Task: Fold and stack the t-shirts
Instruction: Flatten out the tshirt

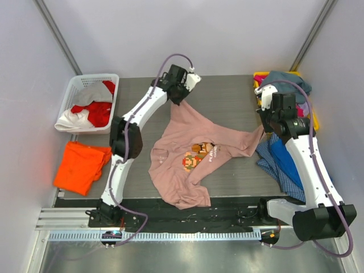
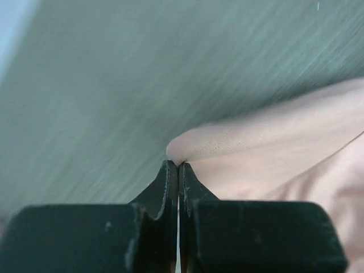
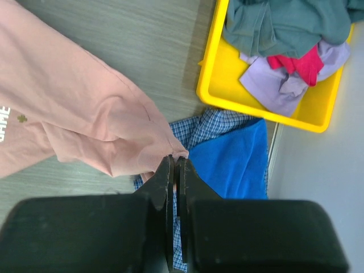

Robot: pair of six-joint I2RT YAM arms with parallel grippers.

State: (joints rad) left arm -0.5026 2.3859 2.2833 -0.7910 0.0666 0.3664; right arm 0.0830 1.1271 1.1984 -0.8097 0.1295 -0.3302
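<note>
Top external view: a dusty-pink t-shirt (image 1: 190, 151) lies spread, print side up, across the middle of the grey table (image 1: 227, 94). The left claw (image 1: 180, 101) is closed on the shirt's upper tip just above centre, and the right claw (image 1: 263, 128) is closed on a sleeve end at centre right. An orange t-shirt (image 1: 79, 165) lies at the left edge, and above it a white basket (image 1: 74, 85) holds a red shirt (image 1: 101, 112) and a white shirt (image 1: 71, 120). At the right a blue t-shirt (image 1: 284, 156) lies on a checked cloth (image 1: 266, 160), and a grey-teal shirt (image 1: 287, 79) tops a yellow tray (image 1: 314, 120) in the upper right. Left wrist view: the fingers meet with a small fold of pink fabric pinched at their tips, and the rest of the shirt runs off to the right over the table. Right wrist view: the fingers are pressed together on the pink sleeve's tip, above the checked cloth and the blue t-shirt, with the yellow tray at the upper right
</note>
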